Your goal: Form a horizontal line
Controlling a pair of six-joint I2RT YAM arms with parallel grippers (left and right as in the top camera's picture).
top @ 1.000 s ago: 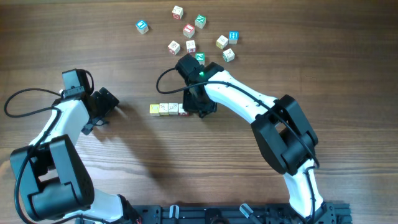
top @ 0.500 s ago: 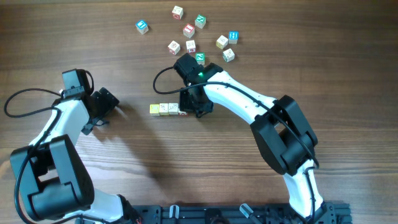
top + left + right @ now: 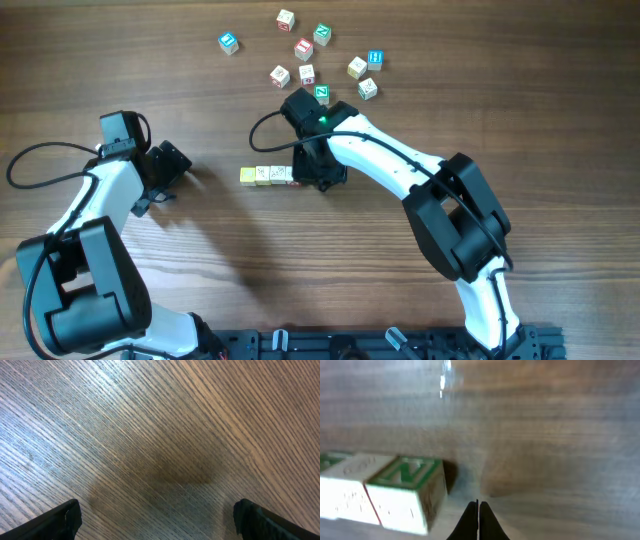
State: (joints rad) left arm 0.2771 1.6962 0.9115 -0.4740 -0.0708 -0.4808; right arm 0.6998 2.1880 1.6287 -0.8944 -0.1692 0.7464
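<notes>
Two white-and-black arms reached in from the near edge of the brown wooden table (image 3: 520, 100). The left arm (image 3: 100, 200) bent out to the left. Its left gripper (image 3: 171, 168) hung over bare wood, jaws spread wide with nothing between them.

Further in, near the table's middle, lay the horizontal line (image 3: 264, 175) of tiny wooden letter cubes. It had one yellowish cube (image 3: 248, 175) at the left end and three pale cream cubes (image 3: 279, 174) touching beside it. The third of these, with a green face on one side, seemed to sit mostly hidden under the right arm (image 3: 390, 160).

That arm arched leftward, with the right gripper (image 3: 478, 516) lowered just beside the green-faced cube, jaws pressed together on nothing.

Beyond, ten loose cubes (image 3: 279, 75) lay scattered, among them two blue-faced cubes (image 3: 229, 42) and one red-faced cube (image 3: 304, 48).
</notes>
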